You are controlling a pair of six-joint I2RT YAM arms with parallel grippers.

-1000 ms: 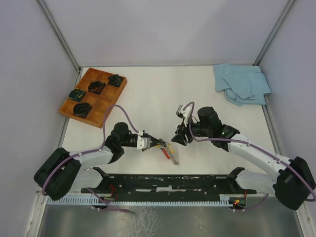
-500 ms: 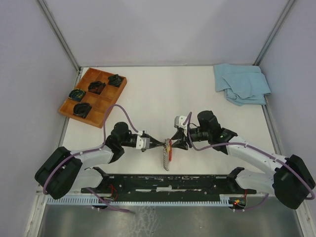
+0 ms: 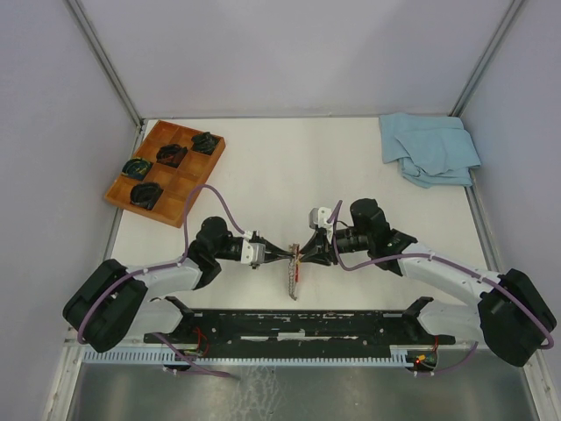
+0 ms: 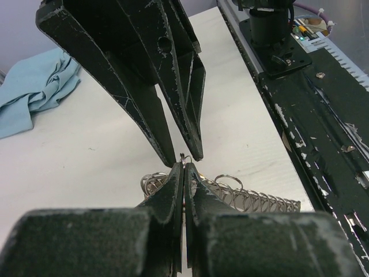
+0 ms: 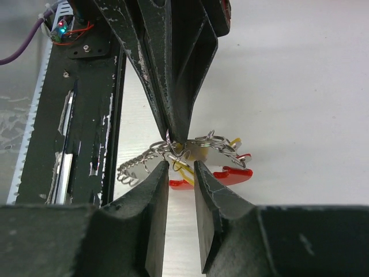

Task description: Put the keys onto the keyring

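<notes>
My left gripper (image 3: 292, 253) is shut on the thin metal keyring (image 4: 183, 157), pinching it at its fingertips (image 4: 179, 173) a little above the table. The beaded chain (image 3: 294, 282) trails toward the near edge. In the right wrist view the ring (image 5: 169, 141) carries the silver chain (image 5: 135, 167), a curved red strap (image 5: 233, 175), an oval tag (image 5: 199, 153) and yellow-marked keys (image 5: 185, 172) bunched together. My right gripper (image 5: 180, 166) is open, its tips facing the left gripper's tips (image 5: 176, 135) just short of the ring, and it holds nothing.
A wooden tray (image 3: 189, 171) with black coiled items stands at the far left. A blue cloth (image 3: 429, 147) lies at the far right. The black base rail (image 3: 307, 324) runs along the near edge, close under the chain.
My right gripper has come down and left until its tips meet the left gripper's. The bunch has swung from slanting right to trailing straight toward the near edge.
</notes>
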